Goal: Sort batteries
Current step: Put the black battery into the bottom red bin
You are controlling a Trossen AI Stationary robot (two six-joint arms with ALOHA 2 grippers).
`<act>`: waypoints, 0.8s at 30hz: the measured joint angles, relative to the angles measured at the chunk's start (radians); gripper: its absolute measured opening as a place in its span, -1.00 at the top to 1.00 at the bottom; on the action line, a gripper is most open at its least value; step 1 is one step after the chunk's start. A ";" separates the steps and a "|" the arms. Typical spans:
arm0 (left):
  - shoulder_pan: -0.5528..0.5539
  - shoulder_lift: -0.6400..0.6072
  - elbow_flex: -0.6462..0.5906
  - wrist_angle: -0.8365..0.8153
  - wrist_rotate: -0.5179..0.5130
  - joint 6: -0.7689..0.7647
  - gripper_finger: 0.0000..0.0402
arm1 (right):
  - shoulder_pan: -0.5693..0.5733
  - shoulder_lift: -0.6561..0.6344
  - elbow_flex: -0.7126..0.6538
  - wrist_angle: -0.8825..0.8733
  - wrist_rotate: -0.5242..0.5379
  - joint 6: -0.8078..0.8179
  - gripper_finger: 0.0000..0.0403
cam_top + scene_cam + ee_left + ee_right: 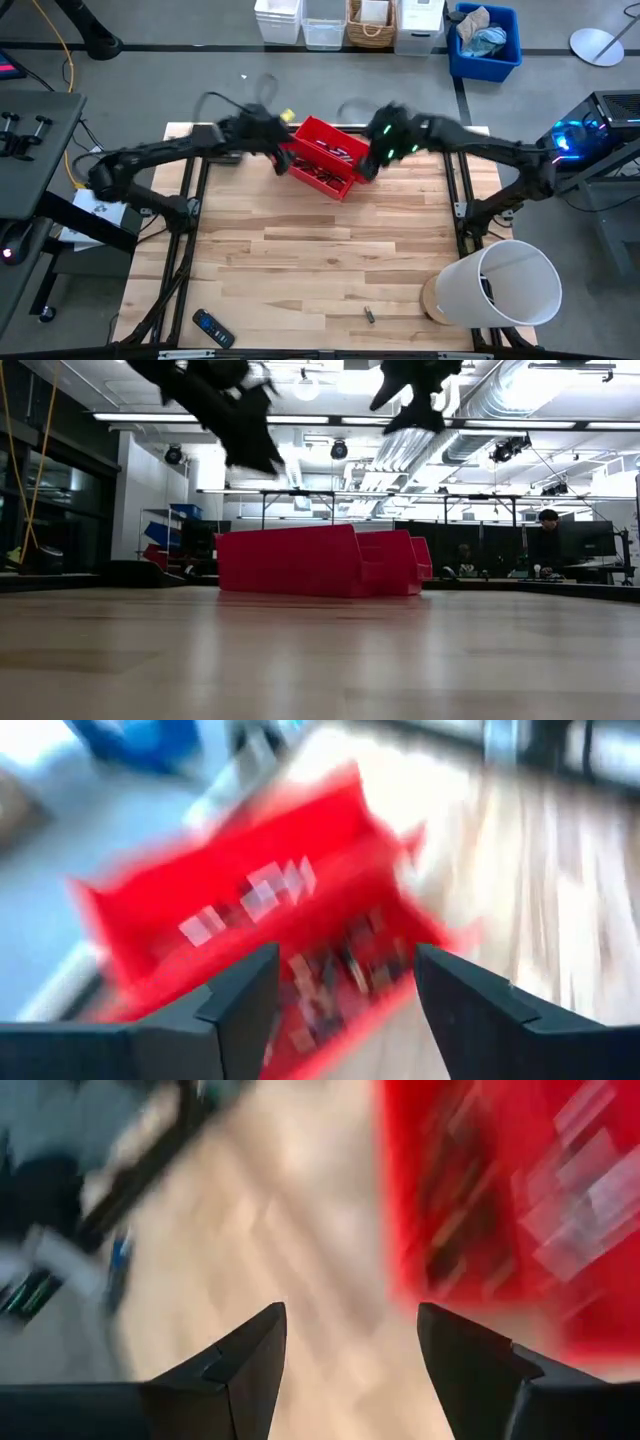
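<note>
Right, your left gripper (pixel 340 1005) sits above the far middle of the counter (pixel 300 260), at the left end of the red bins (pixel 325 157), and its fingers are spread wide with nothing between them. Look past those fingers in the left wrist view and you see the bins tilted across the frame, with dark and silvery batteries (pixel 335 975) heaped in the nearer compartment, too smeared to count. Your right gripper (pixel 350 1370) hangs at the bins' other end, jaws parted and empty as well, with bare wood under it and the red wall just beside. From table height both grippers float clear above the bins' rims. One stray battery (pixel 369 316) lies alone near the front edge of the counter, well apart from the bins. A black remote control (pixel 212 329) lies at the front left, and a white bucket (pixel 500 285) lies tipped at the front right corner.
</note>
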 joint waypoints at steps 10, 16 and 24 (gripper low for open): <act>0.159 -0.317 -0.071 0.137 0.000 -0.119 -0.13 | 0.439 0.175 -0.374 0.050 -0.287 0.594 -0.10; 0.160 -0.343 -0.073 0.094 0.003 -0.127 -0.13 | 0.681 0.300 -0.424 0.327 -0.326 1.065 -0.10; 0.159 -0.338 -0.073 0.089 0.004 -0.104 -0.13 | 0.803 0.524 -0.230 0.274 -0.303 1.217 -0.10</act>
